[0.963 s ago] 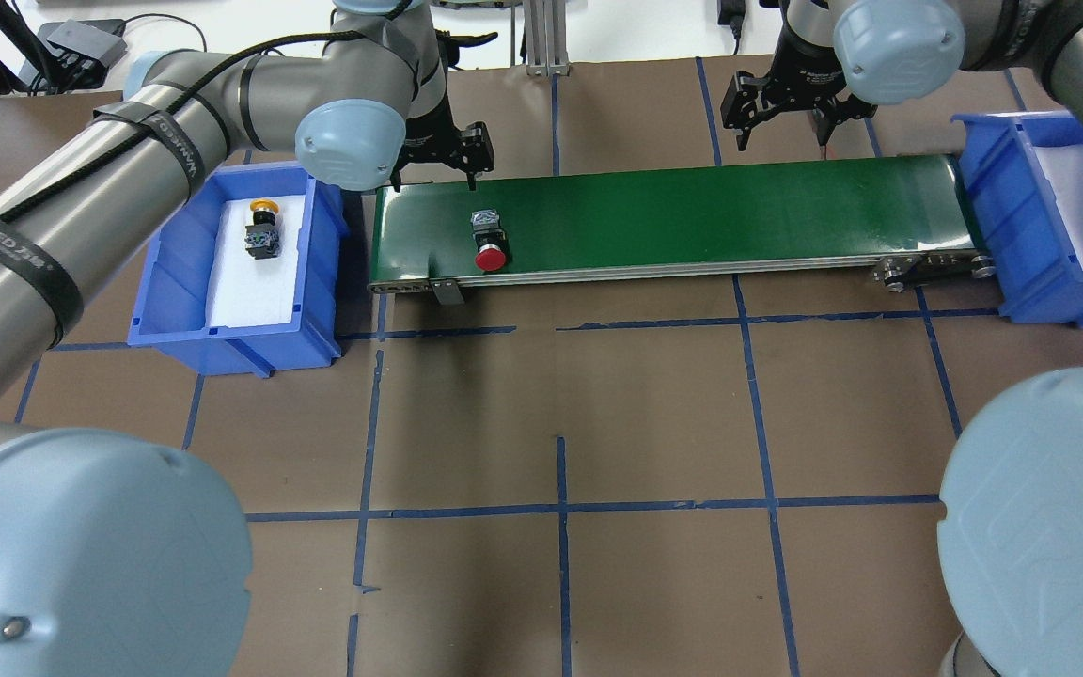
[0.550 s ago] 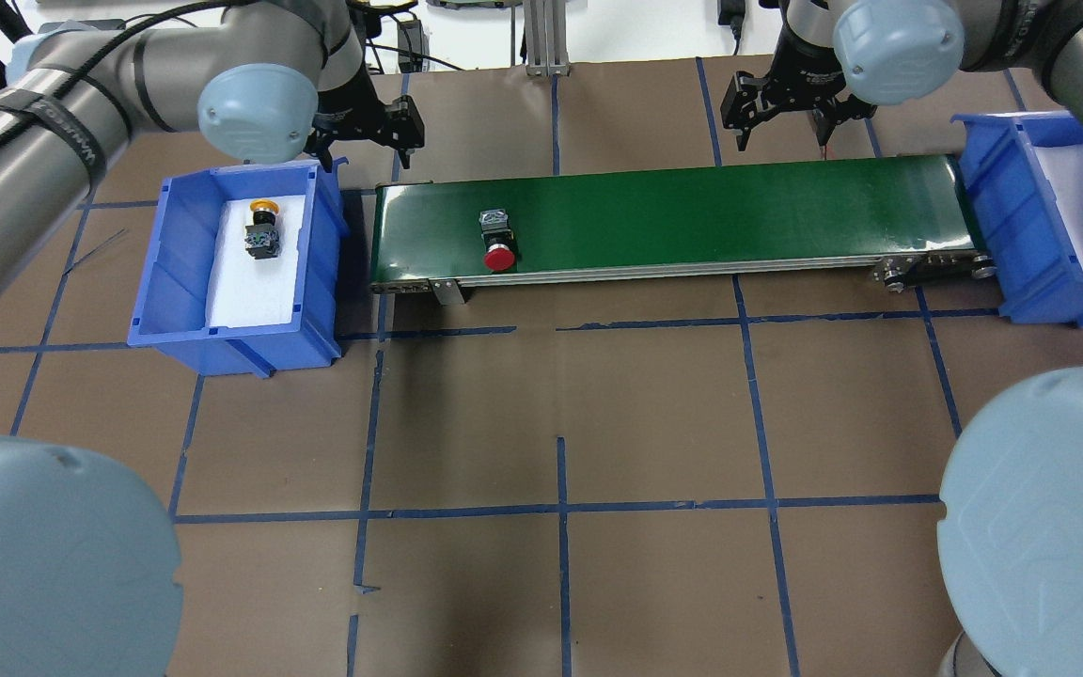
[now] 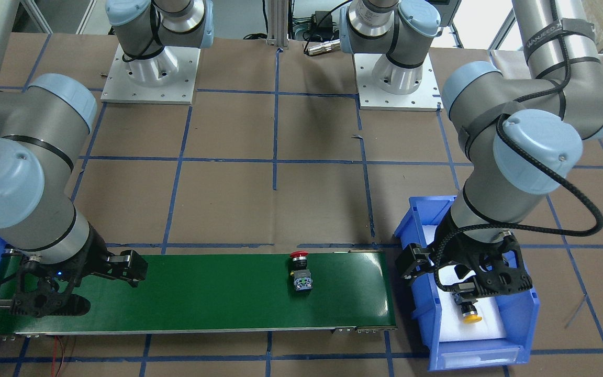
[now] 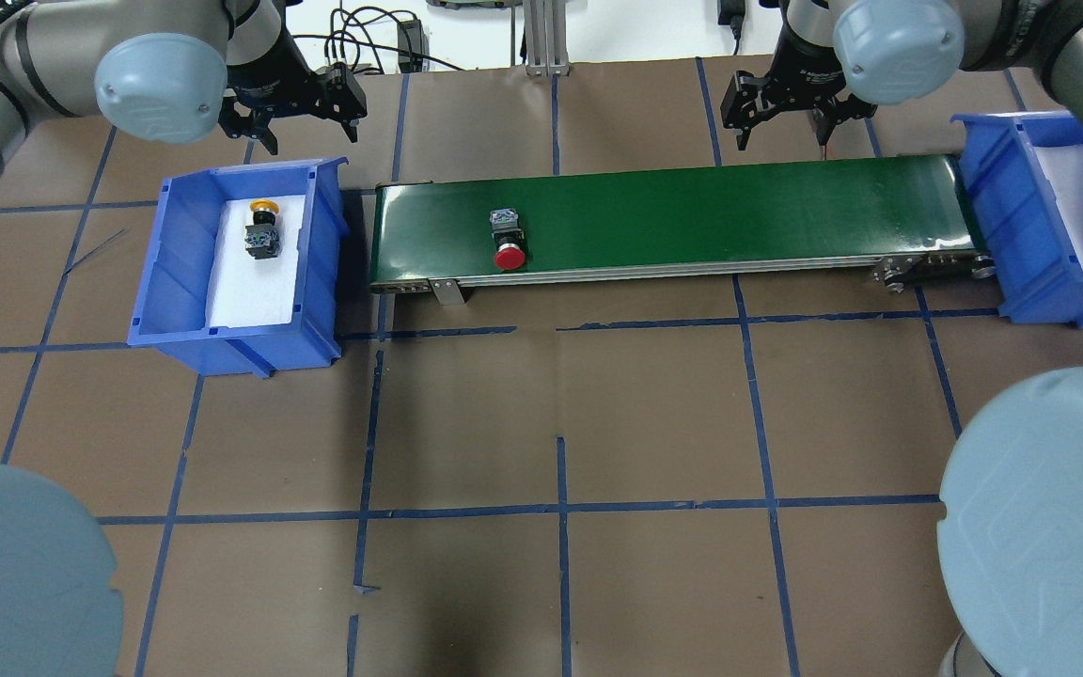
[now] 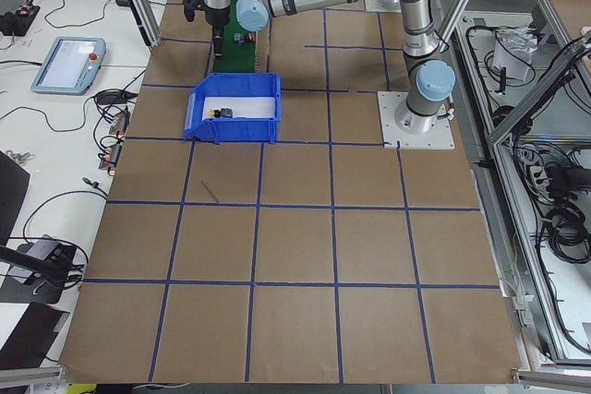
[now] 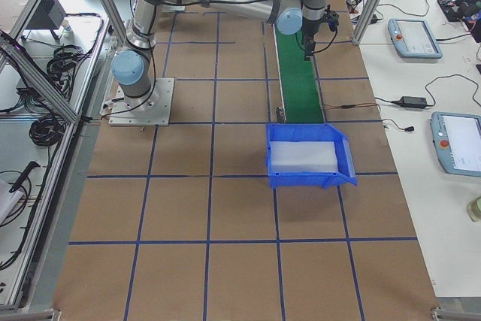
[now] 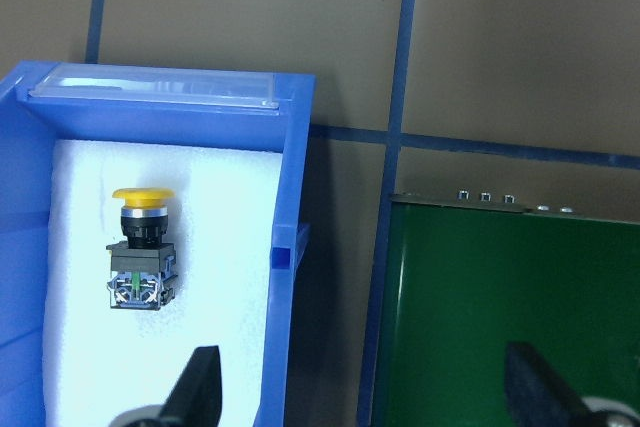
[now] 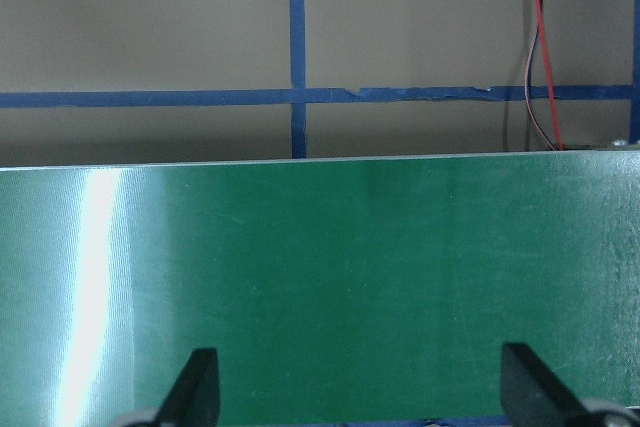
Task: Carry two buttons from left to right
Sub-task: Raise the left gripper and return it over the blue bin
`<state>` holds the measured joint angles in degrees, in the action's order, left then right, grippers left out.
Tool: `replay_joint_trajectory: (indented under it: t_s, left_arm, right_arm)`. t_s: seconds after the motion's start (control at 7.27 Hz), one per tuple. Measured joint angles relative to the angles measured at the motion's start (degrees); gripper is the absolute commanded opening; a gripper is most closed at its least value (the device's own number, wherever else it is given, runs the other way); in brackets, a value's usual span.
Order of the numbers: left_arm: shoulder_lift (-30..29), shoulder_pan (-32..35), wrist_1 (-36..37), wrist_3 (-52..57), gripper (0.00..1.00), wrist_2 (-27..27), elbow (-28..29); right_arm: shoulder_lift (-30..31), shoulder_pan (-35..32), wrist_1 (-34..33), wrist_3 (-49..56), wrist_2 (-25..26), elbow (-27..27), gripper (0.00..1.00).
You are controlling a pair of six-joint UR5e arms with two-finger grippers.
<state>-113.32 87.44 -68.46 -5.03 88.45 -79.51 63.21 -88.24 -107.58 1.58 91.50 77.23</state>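
Note:
The red button [image 4: 509, 241] lies on its side on the green conveyor belt [image 4: 711, 212], in the belt's left part, also shown from the front [image 3: 300, 270]. The yellow button [image 4: 261, 230] lies on white foam in the left blue bin [image 4: 222, 334]; the left wrist view has it at the left [image 7: 140, 249]. My left gripper [image 4: 297, 113] hangs open above the bin's right edge, holding nothing. Its fingertips [image 7: 203, 387] show in the left wrist view. My right gripper [image 4: 784, 118] stands open over the middle of the belt's width near the right end, empty [image 8: 360, 397].
A second blue bin [image 4: 983, 174] with a white foam pad sits at the belt's right end. Brown paper with blue tape lines covers the table. A red wire [image 8: 543, 67] runs behind the belt near the right gripper.
My left arm has swung left, from the belt's left end to above the left bin's right edge. The red button has drifted slightly right on the belt. The right arm has not moved.

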Motion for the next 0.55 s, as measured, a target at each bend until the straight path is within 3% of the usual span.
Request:
replay_joint_trajectory:
  t_s: [0.55]
  left_arm:
    - [0.78, -5.86, -2.39, 3.67, 1.00, -1.51, -0.40]
  right_arm:
    - [0.06, -0.08, 0.00, 0.02, 0.00, -0.14, 1.00]
